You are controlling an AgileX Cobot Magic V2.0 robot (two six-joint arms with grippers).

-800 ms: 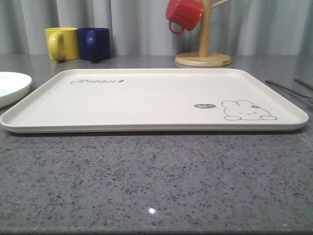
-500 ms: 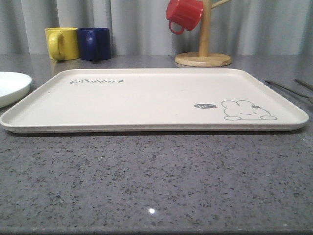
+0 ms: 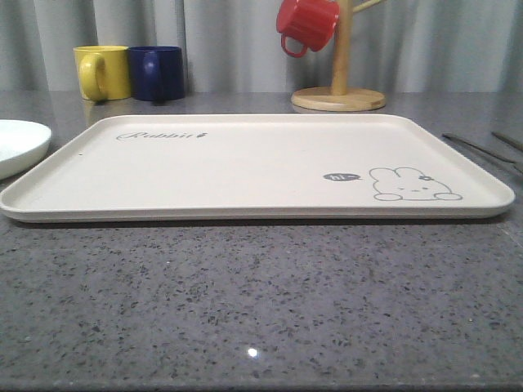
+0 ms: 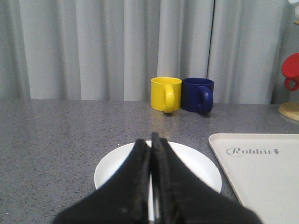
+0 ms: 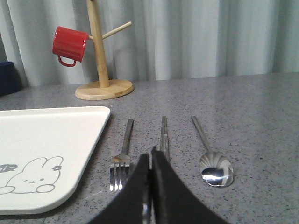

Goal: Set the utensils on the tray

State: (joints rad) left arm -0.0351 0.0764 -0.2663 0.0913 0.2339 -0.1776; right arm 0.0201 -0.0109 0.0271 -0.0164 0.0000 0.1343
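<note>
The cream tray [image 3: 245,167] with its rabbit drawing lies across the middle of the table and has nothing on it. The utensils lie on the table to its right: a fork [image 5: 122,154], a knife and a spoon [image 5: 212,165], side by side. Their thin handles [image 3: 478,148] appear at the right edge of the front view. My right gripper [image 5: 150,156] is shut, empty, and is held level well above the table, by the near end of the knife. My left gripper [image 4: 150,140] is shut and empty over a white plate [image 4: 196,163], left of the tray [image 4: 261,172].
A yellow mug [image 3: 102,72] and a dark blue mug [image 3: 158,72] stand at the back left. A wooden mug tree [image 3: 339,82] carrying a red mug [image 3: 306,24] stands behind the tray. The white plate [image 3: 16,143] sits off the tray's left end.
</note>
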